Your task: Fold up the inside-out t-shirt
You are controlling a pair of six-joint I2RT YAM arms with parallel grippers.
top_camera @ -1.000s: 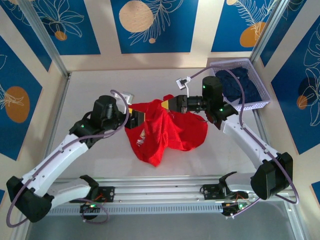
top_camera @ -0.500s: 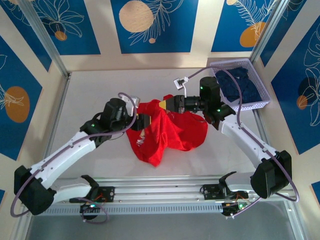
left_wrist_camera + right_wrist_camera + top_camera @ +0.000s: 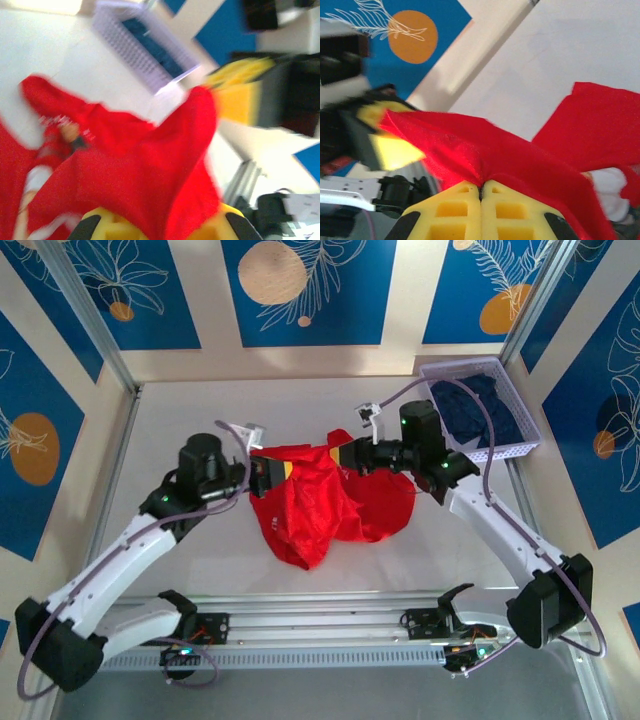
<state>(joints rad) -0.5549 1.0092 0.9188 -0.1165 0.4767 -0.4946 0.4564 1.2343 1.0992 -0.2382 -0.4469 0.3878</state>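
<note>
While the left jaws and the right jaws are each pinched tight on a top edge of the shirt (image 3: 335, 502), the red cloth stretches between them and sags onto the middle of the tabletop (image 3: 200, 410). It looks light, limp and crease-prone; seams or shoulders seem the surest holds.

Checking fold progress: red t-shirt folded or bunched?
Bunched: t-shirt droops crumpled between left end effector and right end effector, both shut on it.
</note>
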